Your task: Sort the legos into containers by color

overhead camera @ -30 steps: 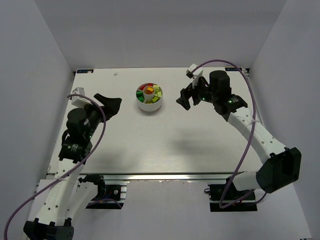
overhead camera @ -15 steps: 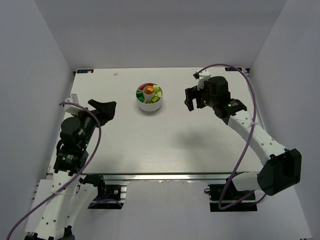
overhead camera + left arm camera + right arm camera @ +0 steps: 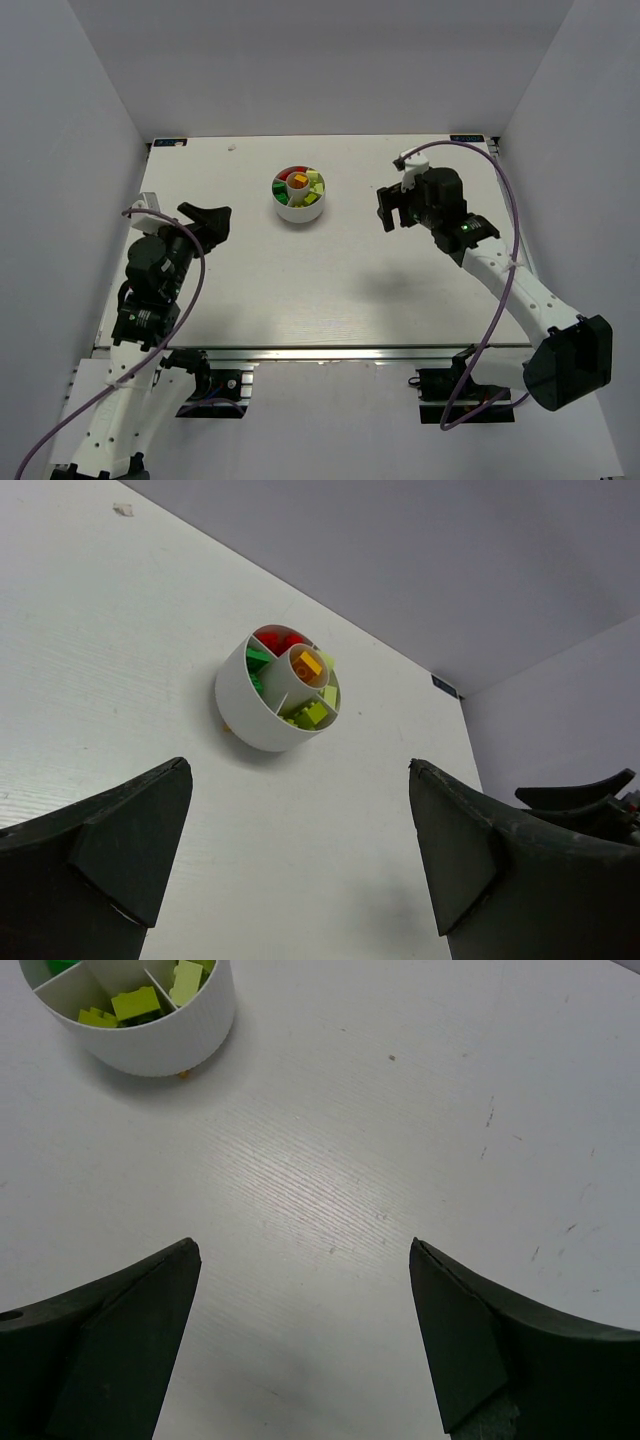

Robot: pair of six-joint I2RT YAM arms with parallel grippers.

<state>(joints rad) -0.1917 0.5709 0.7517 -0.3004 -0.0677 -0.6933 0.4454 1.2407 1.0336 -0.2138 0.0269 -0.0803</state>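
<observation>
Left tool (image 3: 207, 216) and right tool (image 3: 388, 208), both empty and spread apart, have pulled back from the dish (image 3: 299, 211), its legos (image 3: 301, 182) grouped by color; sorting looks finished.

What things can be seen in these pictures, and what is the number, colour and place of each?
table: one, white, under everything.
dish: one, white, round, divided; far middle of the table.
red legos: count unclear, red; one wedge of the dish.
dark green legos: count unclear, dark green; wedge next to the red.
lime legos: at least three, pale lime; wedges on the right arm's side.
orange-yellow lego: one seen, orange-yellow; central cup.
orange bit: one, tiny, orange; on the table at the dish's foot.
speck: one, pale; far left of the table.
left pincer: one, black, open, empty; left of the dish, apart from it.
right pincer: one, black, open, empty; right of the dish, apart from it.
</observation>
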